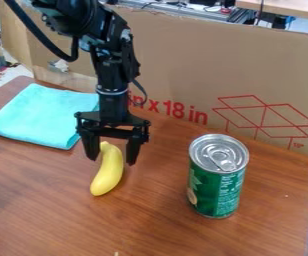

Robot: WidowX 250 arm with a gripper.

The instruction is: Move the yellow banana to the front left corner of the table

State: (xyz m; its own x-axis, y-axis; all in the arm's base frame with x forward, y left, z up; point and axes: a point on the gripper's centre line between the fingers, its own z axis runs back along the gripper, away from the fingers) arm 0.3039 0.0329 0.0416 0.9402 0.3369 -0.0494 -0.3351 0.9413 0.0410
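banana point(108, 172): yellow | cloth point(42, 116): turquoise | can point(215, 192): green | table point(153, 222): brown

The cloth point(42, 117) lies at the desk's point(153, 225) far left corner, the can point(217, 192) towards its right edge, the banana point(109, 174) between; cardboard point(177, 55) stands, seemingly just behind the far edge.

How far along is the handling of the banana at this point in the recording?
Already done: the gripper is lined up at the banana, with its open fingers appearing on either side of the fruit's upper part. In hand: nothing looks gripped, as the fingers stand apart. Left: a grip and any lift, since the banana appears to rest on the table.
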